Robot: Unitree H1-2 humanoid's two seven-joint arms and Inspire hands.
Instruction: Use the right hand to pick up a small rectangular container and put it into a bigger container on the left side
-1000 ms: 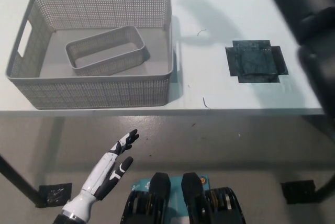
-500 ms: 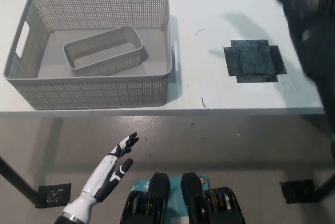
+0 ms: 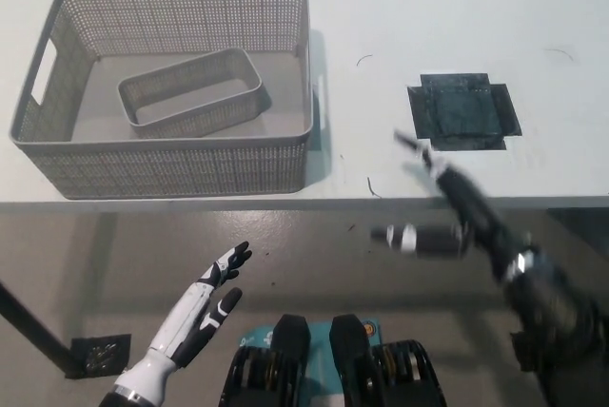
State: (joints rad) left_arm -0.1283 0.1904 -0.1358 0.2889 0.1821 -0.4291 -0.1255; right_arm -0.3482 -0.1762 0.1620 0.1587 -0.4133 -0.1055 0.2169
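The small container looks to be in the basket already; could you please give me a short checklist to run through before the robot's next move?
1. Small container inside the big basket: ok, it lies on the basket floor, at a slant to the walls.
2. Small container upright, open side up: ok.
3. Right hand holding nothing: cannot tell, it is motion-blurred, near the table edge.
4. Right arm away from the basket: ok, it is well to the basket's right, below the black tape patch.
5. Left hand out of the way: ok, it rests in front of the table, fingers apart, holding nothing.
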